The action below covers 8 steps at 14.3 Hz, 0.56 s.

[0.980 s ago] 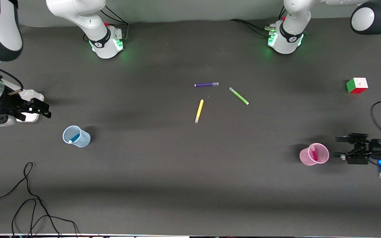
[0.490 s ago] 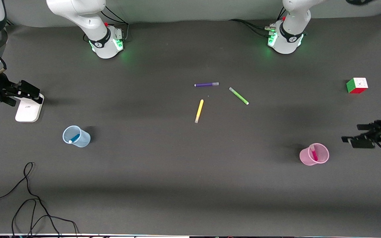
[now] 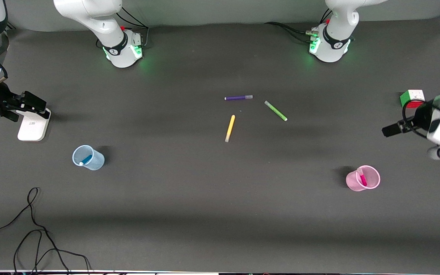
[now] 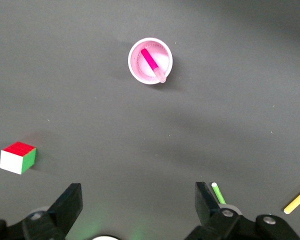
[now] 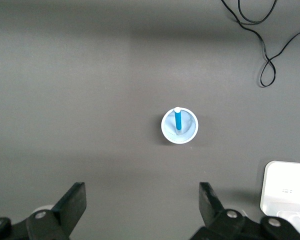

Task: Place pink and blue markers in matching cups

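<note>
The pink marker (image 3: 362, 178) stands tilted in the pale pink cup (image 3: 351, 182) toward the left arm's end of the table. Both show in the left wrist view, marker (image 4: 151, 61) and cup (image 4: 135, 60). The blue marker (image 3: 86, 159) leans in the pale blue cup (image 3: 97, 162) toward the right arm's end, and both show in the right wrist view, marker (image 5: 178, 121) and cup (image 5: 190, 131). My left gripper (image 3: 392, 130) is open and empty, up in the air (image 4: 137, 195). My right gripper (image 3: 33, 102) is open and empty, over a white device (image 5: 140, 192).
Purple (image 3: 238, 97), green (image 3: 275, 110) and yellow (image 3: 230, 128) markers lie mid-table. A colour cube (image 3: 412, 98) sits near the left gripper. A white device (image 3: 33, 128) lies at the right arm's end. A black cable (image 3: 33, 229) curls near the front edge.
My left gripper has moved away from beside the pink cup, up and toward the cube. My right gripper moved toward the table's end, then held still. Markers and cups have not moved.
</note>
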Motion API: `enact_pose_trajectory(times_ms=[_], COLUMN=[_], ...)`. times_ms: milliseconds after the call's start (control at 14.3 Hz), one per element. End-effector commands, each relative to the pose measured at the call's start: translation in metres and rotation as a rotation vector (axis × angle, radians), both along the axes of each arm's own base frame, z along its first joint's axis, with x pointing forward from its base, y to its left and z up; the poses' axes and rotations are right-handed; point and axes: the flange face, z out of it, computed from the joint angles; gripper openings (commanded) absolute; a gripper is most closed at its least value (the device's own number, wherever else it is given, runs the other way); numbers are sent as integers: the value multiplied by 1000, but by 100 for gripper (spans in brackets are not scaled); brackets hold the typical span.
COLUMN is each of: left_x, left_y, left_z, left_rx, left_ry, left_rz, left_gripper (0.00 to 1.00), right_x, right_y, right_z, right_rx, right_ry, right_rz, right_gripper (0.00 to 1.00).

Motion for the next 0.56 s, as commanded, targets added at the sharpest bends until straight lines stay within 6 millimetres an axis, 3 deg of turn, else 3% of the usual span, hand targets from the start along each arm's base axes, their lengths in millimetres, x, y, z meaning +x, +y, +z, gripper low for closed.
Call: enact_pose_trajectory(times_ms=[0,490], left_x=[-14,-19], left_y=[28,23], left_z=[17,27], left_rx=[9,-39], left_ry=[-49,-56], left_rz=[-66,-67], left_gripper=[100,100], right_x=[-2,-3], right_y=[4,6], right_z=[4,4], right_rx=[16,17], right_ry=[1,1], right_rz=[-34,-46], right_gripper=[100,100])
